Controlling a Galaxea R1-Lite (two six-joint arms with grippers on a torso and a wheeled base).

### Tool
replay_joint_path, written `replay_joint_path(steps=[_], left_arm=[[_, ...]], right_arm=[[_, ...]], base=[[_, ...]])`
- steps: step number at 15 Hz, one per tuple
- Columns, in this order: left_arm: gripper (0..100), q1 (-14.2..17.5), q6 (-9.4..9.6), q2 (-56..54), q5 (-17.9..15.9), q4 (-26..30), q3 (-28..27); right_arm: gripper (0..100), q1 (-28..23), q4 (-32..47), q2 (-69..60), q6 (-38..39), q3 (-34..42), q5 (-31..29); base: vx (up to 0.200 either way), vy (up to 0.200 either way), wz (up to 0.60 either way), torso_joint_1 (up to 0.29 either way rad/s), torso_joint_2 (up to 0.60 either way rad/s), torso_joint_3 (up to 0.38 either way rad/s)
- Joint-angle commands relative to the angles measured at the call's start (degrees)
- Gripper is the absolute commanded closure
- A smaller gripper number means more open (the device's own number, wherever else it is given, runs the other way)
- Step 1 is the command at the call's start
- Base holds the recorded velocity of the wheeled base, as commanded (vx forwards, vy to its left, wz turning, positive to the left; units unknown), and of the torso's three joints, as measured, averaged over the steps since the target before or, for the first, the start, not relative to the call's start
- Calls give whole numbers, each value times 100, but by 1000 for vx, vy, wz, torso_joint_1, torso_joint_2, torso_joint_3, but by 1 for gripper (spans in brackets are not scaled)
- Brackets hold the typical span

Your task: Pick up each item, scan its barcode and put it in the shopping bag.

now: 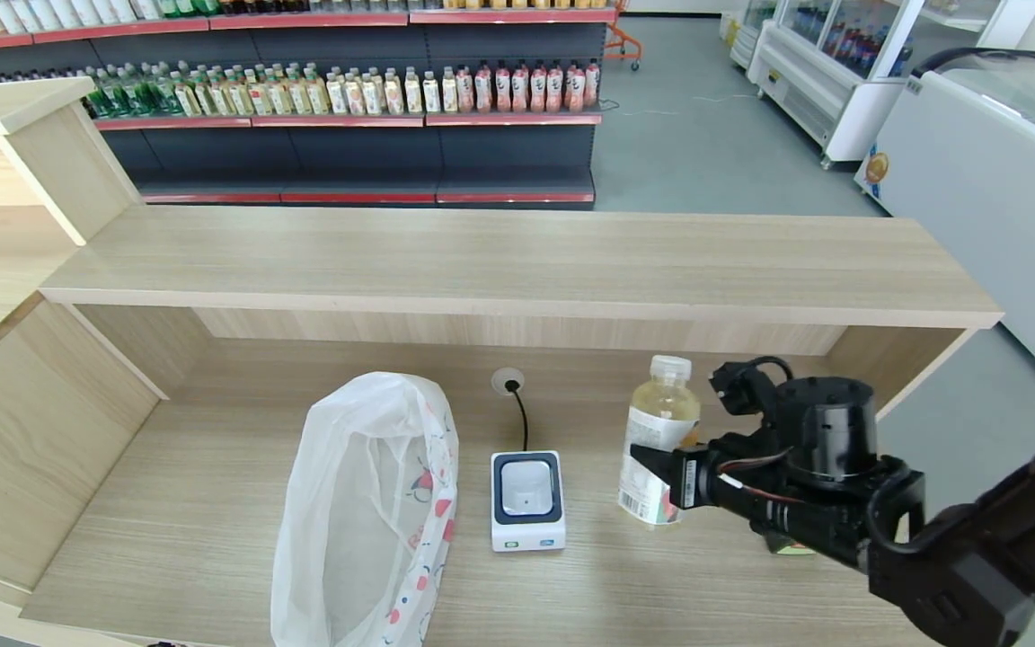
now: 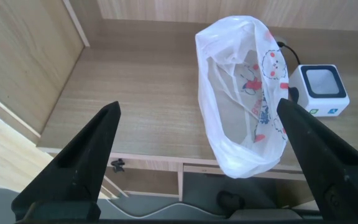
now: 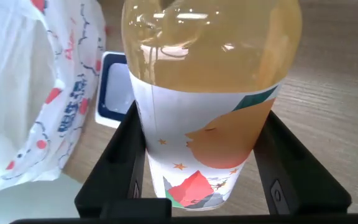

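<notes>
- Left tool (image 2: pixel 197 111): fingers (image 2: pixel 73 168) spread wide and holding nothing; it hangs above the near edge of the desk (image 1: pixel 167 503), looking down on the bag, probably so it can steady the bag's mouth.
- Shopping bag (image 1: pixel 365 449): thin white plastic with red and blue print; it stands on the desk with its mouth gaping upward, ready to take things; it looks empty.
- Scanner (image 1: pixel 527 499): a small white box with a dark window facing up, just right of the bag, with its cable running to a hole at the back; it sits between the bag and the bottle, so an item can pass over it on the way.
- Bottle (image 1: pixel 659 431): clear plastic with a white cap, pale yellow drink and a white label showing a barcode strip; near upright, right of the scanner; I cannot tell whether its base touches the desk.
- Right tool (image 3: pixel 204 186): clamped on the bottle's labelled lower half, one finger on each side; the low grip probably keeps the barcode free for scanning.
</notes>
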Motion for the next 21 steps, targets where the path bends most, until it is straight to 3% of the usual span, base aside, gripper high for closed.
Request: replay_joint_path(steps=[1,4,9,17,21], left_arm=[[0,2,-2,6,0,-2,1],[0,2,-2,6,0,-2,1],[0,2,-2,6,0,7,1],[0,11,-2,6,0,-2,1],[0,11,-2,6,0,-2,1]], right_arm=[[100,-195,-83,-1068,313,447,855],[100,-152,-118,-1437,488,623,1936],[100,367,-153,-1279,708,597,2753],[100,666,-531,-497,717,403,3465],[100,745,-619,-312,717,298,3482]], base=[[0,0,0,0,0,0],[0,0,0,0,0,0],[0,0,0,0,0,0],[0,0,0,0,0,0],[0,0,0,0,0,0]])
